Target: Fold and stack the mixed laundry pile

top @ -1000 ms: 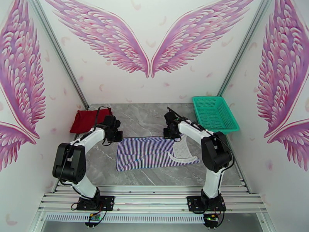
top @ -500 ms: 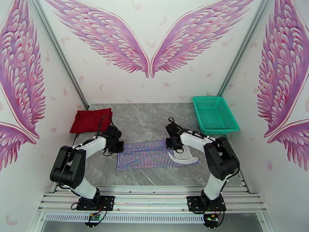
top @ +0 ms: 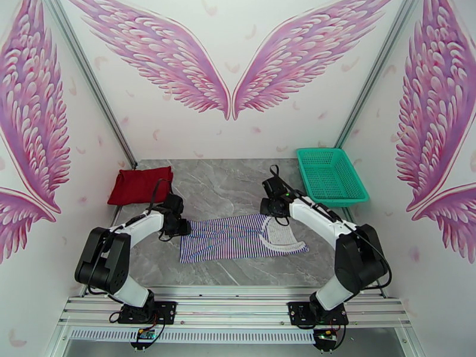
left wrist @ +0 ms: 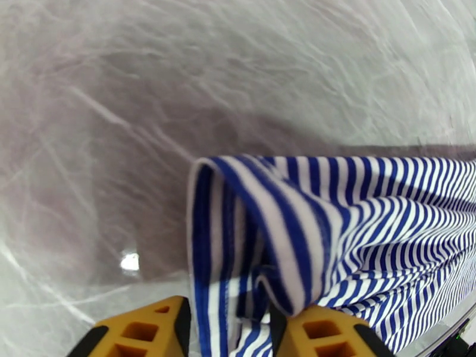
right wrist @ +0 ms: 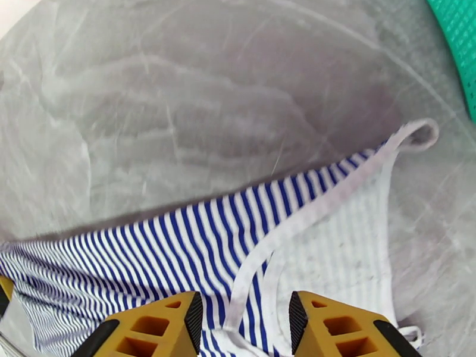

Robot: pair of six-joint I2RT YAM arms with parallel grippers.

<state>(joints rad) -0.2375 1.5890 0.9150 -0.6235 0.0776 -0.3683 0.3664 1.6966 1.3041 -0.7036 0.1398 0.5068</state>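
Back left on the grey marbled desk (top: 226, 182): red T-shirt (top: 140, 185), plain matte cloth folded to a plump rectangle, so judged finished. Next, left hand (left wrist: 231, 319), fingers parted, released, with the bunched left end of the striped shirt (top: 229, 238) slack between them. Mid-desk: that shirt, thin blue-and-white knit, folded into a long flat band, white neckline binding curving at its right end. Above that end, right hand (right wrist: 246, 316), likewise parted and released, grasping nothing. Far right: teal mesh basket (top: 321, 151), rigid plastic. Judged about halfway: 1 garment folded, 1 part-folded. Left to do: further folds across the band, then stacking the 2.
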